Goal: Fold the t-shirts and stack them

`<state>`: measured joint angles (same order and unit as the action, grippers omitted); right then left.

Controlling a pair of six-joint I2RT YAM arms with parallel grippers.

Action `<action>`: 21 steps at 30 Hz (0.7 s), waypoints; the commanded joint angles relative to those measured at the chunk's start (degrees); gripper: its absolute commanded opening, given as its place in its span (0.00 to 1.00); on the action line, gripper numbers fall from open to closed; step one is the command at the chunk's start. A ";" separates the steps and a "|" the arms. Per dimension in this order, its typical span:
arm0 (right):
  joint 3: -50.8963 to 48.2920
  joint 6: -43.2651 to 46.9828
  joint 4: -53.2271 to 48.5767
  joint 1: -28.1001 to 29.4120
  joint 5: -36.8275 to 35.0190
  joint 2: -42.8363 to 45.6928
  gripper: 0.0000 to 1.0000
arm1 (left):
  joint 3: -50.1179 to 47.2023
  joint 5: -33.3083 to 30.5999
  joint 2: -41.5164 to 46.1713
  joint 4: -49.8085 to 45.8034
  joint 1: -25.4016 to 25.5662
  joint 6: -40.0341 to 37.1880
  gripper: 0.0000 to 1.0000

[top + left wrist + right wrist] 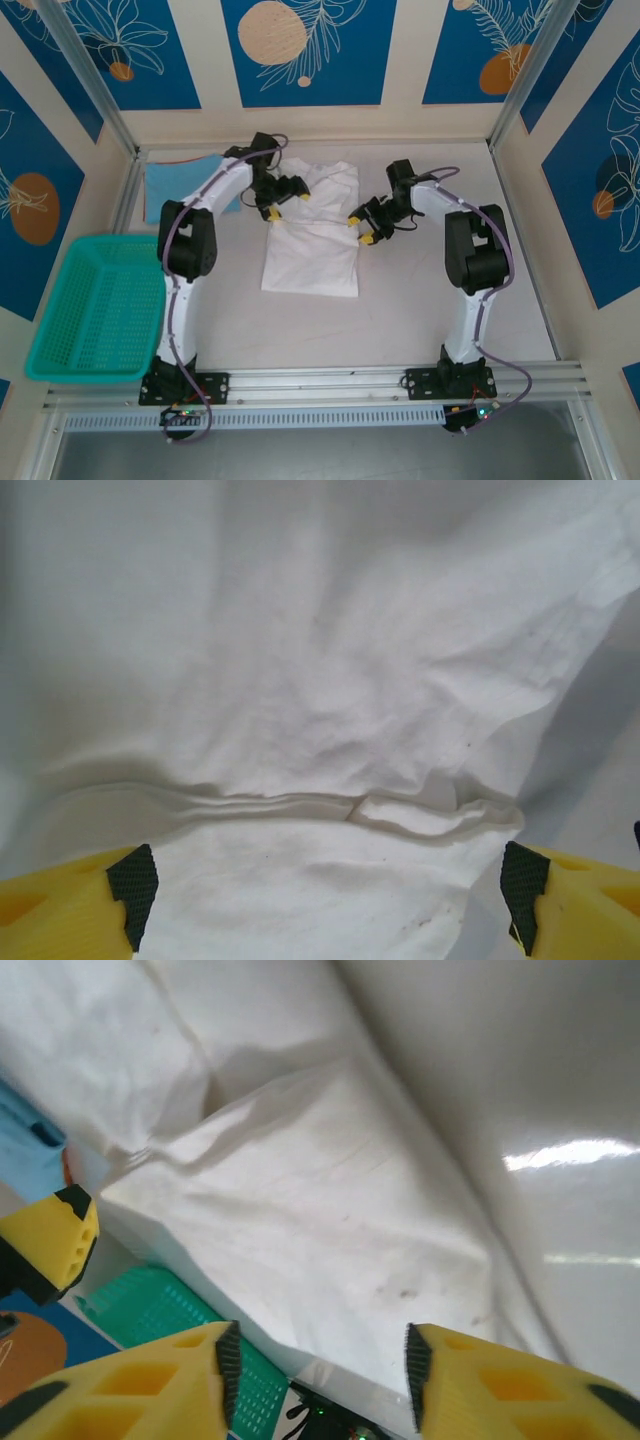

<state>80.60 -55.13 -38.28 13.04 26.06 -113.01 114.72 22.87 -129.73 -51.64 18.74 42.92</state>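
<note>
Status: the white t-shirt lies mid-table and partly folded, with a raised crease running across it. The light-blue t-shirt sits flat at the far-left corner of the table, apart from the white one. The teal basket is at the left edge and plays no part here.

Your left claw has its jaws wide apart, straddling the crease at the shirt's left side and gripping nothing. Your right claw is parted too, over the right edge, with cloth beneath it but not pinched.

Judged step: move both claws to the shirt's near end for the next fold.
- Lower both claws together so each catches every layer (a single-layer pinch would likely pull the fold open).
- Close at matching points.
- Lift only enough to clear the table.
- Travel at one pace so the hem lands square.

Stacking with the light-blue one is not yet begun.
</note>
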 commanded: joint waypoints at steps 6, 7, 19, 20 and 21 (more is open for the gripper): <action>-4.27 6.31 -3.78 5.44 3.66 2.70 0.29 | -12.73 6.46 9.20 -0.33 -0.06 -7.77 0.58; -4.28 7.08 -5.04 5.87 3.53 1.90 0.27 | -13.38 6.68 9.48 -1.53 1.22 -9.59 0.54; -12.93 6.29 -8.16 6.11 -1.94 -1.74 0.39 | -37.64 -5.68 13.39 2.02 3.18 -6.34 0.51; -13.82 6.27 -7.45 6.02 -1.79 -1.60 0.40 | -39.36 -6.73 13.90 2.43 2.80 -5.48 0.54; -14.30 6.48 -7.42 6.03 -1.97 -1.38 0.40 | -40.89 -6.65 14.46 3.21 2.50 -4.98 0.55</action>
<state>69.41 -47.79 -42.81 19.49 26.61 -113.36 78.76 24.36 -115.24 -48.90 23.03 35.64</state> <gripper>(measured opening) 0.398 0.542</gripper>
